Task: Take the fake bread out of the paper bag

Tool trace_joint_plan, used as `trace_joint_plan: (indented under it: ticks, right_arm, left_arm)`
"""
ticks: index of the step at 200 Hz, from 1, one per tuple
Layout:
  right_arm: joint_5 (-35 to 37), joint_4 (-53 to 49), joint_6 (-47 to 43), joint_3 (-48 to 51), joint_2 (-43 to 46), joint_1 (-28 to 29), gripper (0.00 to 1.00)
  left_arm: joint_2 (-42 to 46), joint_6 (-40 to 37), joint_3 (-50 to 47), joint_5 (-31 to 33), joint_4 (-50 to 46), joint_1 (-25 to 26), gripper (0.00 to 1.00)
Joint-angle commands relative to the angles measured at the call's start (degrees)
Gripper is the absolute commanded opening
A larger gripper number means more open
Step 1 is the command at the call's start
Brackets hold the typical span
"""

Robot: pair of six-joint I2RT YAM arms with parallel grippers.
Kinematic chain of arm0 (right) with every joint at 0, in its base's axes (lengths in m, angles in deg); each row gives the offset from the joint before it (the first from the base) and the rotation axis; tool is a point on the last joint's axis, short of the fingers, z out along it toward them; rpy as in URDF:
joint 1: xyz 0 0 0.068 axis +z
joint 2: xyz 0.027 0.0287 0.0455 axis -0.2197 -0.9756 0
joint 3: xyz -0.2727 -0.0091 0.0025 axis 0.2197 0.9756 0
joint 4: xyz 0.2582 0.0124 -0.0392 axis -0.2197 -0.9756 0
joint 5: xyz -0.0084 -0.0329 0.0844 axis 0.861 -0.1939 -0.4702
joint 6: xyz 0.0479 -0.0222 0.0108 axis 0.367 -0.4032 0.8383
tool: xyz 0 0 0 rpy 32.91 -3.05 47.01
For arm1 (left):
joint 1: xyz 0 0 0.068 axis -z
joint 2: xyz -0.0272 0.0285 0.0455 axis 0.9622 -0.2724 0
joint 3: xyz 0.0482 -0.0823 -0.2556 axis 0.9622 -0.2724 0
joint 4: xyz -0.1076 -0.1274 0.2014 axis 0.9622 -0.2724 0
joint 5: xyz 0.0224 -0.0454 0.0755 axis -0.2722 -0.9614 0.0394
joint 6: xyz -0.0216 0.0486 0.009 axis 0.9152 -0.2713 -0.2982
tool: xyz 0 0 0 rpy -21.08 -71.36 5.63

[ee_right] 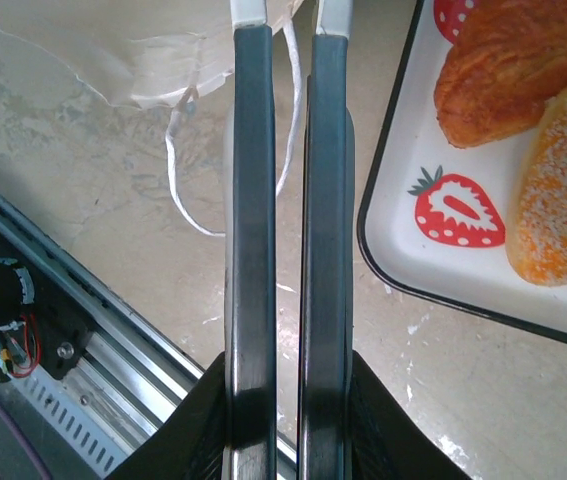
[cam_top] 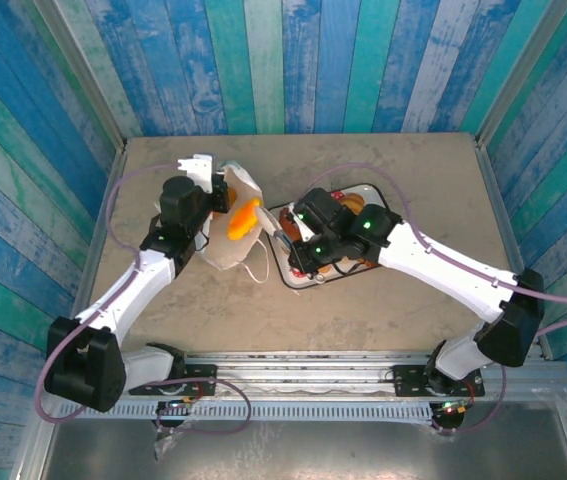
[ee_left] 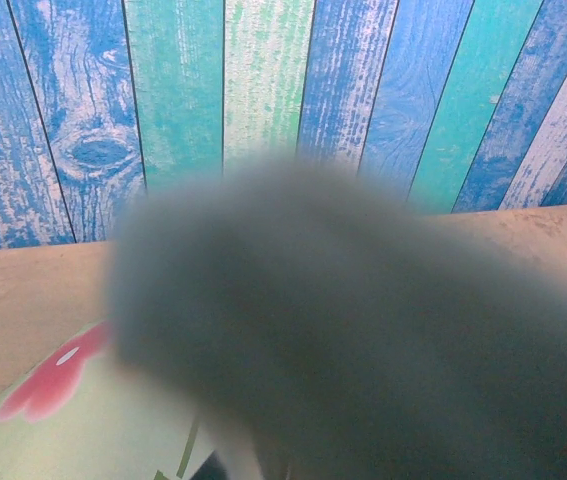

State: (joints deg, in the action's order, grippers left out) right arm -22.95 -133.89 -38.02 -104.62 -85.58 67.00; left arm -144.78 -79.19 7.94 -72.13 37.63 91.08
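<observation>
The paper bag (cam_top: 231,232) lies on the table (cam_top: 403,170), an orange loaf (cam_top: 245,217) at its mouth. Right gripper (ee_right: 290,25) — fingers nearly closed, holding a utensil — sits between the bag's handle (ee_right: 175,170) and the strawberry-print tray (ee_right: 403,250) holding bread. Left gripper (cam_top: 206,170) at the bag — jaw state cannot be determined.

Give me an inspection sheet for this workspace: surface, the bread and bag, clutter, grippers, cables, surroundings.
Surface: beige table, scuffed, bare in front.
Job's things: paper bag lying left of centre, an orange bread piece at its mouth; more bread already on the strawberry-print tray.
Clutter: nothing seen.
Grippers: left gripper at the bag, jaws not readable; right gripper between bag and tray, jaws nearly closed, one bag handle loop close by.
Cables: purple cables run along both arms.
Surroundings: blue and green plank walls; metal rail at the near edge.
</observation>
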Motion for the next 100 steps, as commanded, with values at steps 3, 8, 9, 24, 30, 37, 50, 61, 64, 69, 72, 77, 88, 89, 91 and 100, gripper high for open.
trace_joint_plan:
  ticks: [3,8,9,24,30,37,50,61,64,69,72,77,88,89,91,100]
  right_arm:
    - [2.0,-0.2,0.8,0.9,4.6,0.0,0.01]
    - [2.3,-0.2,1.0,1.1,5.4,0.0,0.01]
    - [2.4,-0.2,1.1,1.2,5.5,0.0,0.01]
    - [3.7,-0.6,1.9,2.0,8.0,0.0,0.01]
    - [4.3,-0.7,2.2,2.5,9.1,-0.1,0.01]
    - [5.1,-0.7,2.7,3.1,10.4,-0.1,0.01]
    - [7.2,-0.7,3.5,4.4,12.8,-0.4,0.01]
    - [8.8,-0.9,4.2,5.7,14.6,-1.0,0.01]
    - [9.0,-0.9,4.4,6.1,15.1,-1.3,0.01]
    - [9.2,-1.1,4.7,6.7,15.8,-2.0,0.01]
    - [9.3,-1.1,4.9,6.9,16.2,-2.5,0.01]
    - [9.2,-1.3,5.2,7.6,16.8,-3.3,0.01]
    - [9.2,-1.5,5.8,9.0,17.9,-5.0,0.01]
    - [9.2,-1.5,5.8,9.1,18.0,-5.2,0.00]
    - [9.2,-1.6,6.0,9.4,18.2,-5.5,0.00]
    - [8.6,-1.6,6.4,10.6,19.0,-7.1,0.00]
  left_arm:
    - [-1.3,0.5,1.9,-0.3,0.5,0.0,0.00]
    - [-1.3,0.5,1.8,-0.3,0.4,0.0,0.00]
    - [-1.3,0.4,1.9,-0.3,0.4,0.0,0.00]
    - [-1.1,0.3,1.8,-0.2,0.3,0.0,0.00]
    - [-1.0,0.2,1.7,-0.2,0.3,0.0,0.00]
    - [-0.9,0.2,1.7,0.0,0.2,0.0,0.00]
    - [-0.8,0.1,1.6,-0.1,0.3,0.0,0.00]
    - [-0.7,0.1,1.4,-0.2,0.3,0.0,0.00]
    - [-0.7,0.1,1.5,-0.2,0.3,0.0,0.00]
    - [-0.6,0.1,1.4,-0.4,0.3,-0.1,0.00]
    - [-0.5,0.1,1.4,-0.5,0.3,0.0,0.00]
    - [-0.4,0.1,1.4,-0.6,0.4,0.0,0.00]
    - [-0.3,0.1,1.3,-0.9,0.3,0.0,0.00]
    - [-0.3,0.1,1.2,-0.9,0.3,0.0,0.00]
    - [-0.2,0.1,1.2,-0.9,0.4,0.0,0.00]
    - [0.0,0.0,1.2,-1.0,0.2,0.0,0.00]
